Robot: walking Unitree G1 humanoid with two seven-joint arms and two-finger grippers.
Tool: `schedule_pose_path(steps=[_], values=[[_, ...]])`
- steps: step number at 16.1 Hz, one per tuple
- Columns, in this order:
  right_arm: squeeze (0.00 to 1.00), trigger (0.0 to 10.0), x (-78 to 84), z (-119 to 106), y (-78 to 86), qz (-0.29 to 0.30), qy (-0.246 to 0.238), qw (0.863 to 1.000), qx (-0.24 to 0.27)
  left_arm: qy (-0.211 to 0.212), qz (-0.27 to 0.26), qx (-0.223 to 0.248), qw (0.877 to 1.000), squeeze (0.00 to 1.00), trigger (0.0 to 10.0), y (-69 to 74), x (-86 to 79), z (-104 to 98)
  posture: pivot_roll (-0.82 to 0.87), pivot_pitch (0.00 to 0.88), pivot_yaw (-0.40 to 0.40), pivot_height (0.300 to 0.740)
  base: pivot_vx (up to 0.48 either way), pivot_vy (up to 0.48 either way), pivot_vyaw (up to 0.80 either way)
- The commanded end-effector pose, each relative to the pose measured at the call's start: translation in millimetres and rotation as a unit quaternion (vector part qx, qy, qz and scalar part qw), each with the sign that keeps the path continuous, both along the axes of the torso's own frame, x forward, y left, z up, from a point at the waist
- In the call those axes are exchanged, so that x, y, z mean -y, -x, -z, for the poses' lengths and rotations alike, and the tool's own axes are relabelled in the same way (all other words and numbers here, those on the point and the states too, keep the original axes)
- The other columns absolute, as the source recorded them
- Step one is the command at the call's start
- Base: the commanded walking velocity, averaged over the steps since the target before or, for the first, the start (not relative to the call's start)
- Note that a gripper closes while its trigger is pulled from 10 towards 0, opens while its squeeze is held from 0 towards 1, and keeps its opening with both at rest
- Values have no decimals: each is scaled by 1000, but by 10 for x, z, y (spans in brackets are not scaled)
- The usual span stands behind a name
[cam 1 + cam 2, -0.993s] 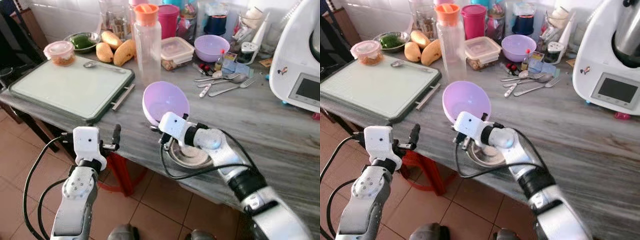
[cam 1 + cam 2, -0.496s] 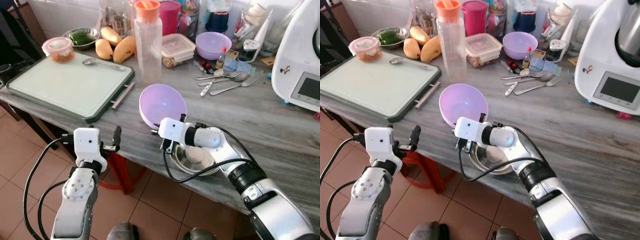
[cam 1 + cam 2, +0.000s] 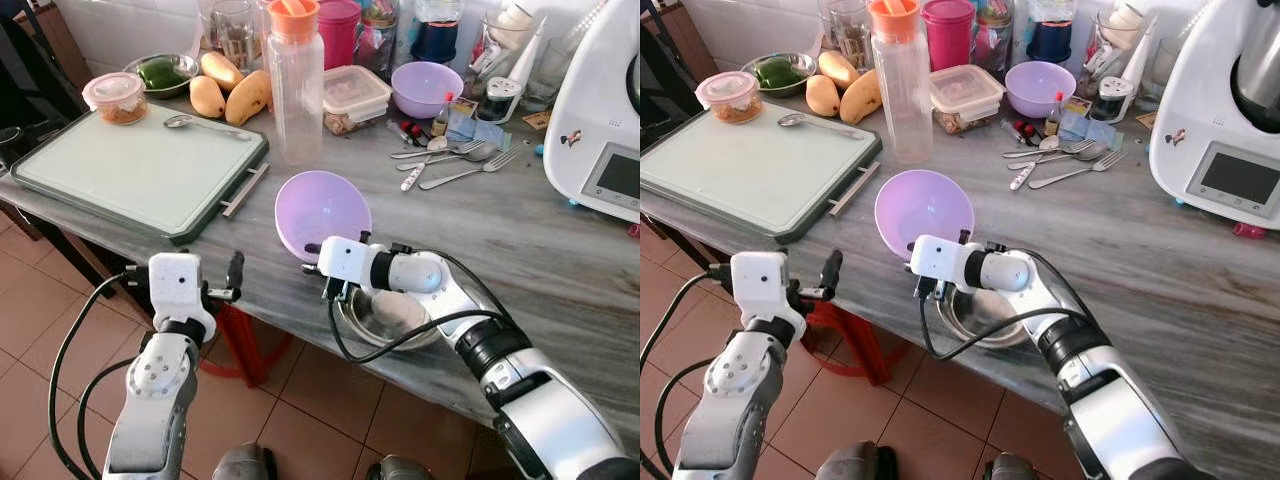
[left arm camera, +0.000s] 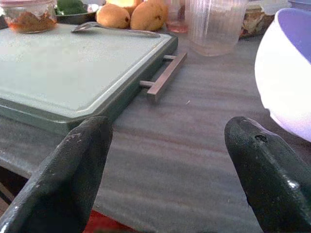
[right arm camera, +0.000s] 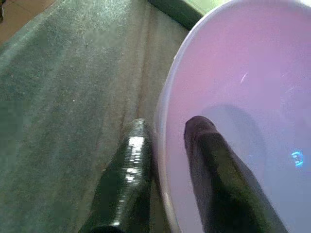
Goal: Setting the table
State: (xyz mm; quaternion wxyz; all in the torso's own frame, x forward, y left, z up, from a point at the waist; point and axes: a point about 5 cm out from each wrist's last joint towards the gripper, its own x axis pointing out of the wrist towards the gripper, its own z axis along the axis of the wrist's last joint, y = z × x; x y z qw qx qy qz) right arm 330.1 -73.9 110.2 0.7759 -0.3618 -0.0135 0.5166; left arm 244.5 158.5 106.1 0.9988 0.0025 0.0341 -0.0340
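While the right gripper (image 5: 163, 194) pinches the rim of the light, stiff (probably slippery) lilac plastic bowl (image 3: 322, 212), the left gripper (image 4: 167, 167) hangs spread apart.

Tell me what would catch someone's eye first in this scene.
The purple bowl, tilted near the counter's front edge, with the right end effector clamped on its rim, one finger inside and one outside. Just under that arm sits a steel bowl, and the left end effector hangs open before the counter edge.
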Motion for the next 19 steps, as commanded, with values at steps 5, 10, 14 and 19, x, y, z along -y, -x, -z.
schedule_pose_path(steps=[5, 10, 14, 19], values=[[1000, 10000, 12, -159, -62, -8, -9, 999, 30, 0, -5, 29, 1000, 0, 10000, -13, -85, -53, 59, 50, 35, 740, 0, 0, 0], [1000, 10000, 75, -251, -52, -5, -33, 998, 45, 7, 94, 66, 993, 0, 10000, 98, -227, -109, 43, 24, 27, 740, 0, 0, 0], [1000, 10000, 177, -307, -46, 10, -50, 997, 55, -36, 201, 90, 975, 0, 10000, 310, -210, -184, 42, 9, 16, 740, 0, 0, 0], [1000, 10000, 253, -410, -28, 56, -98, 990, 85, -42, 242, 126, 961, 0, 10000, 311, 67, -184, 26, 0, 1, 740, 0, 0, 0]])
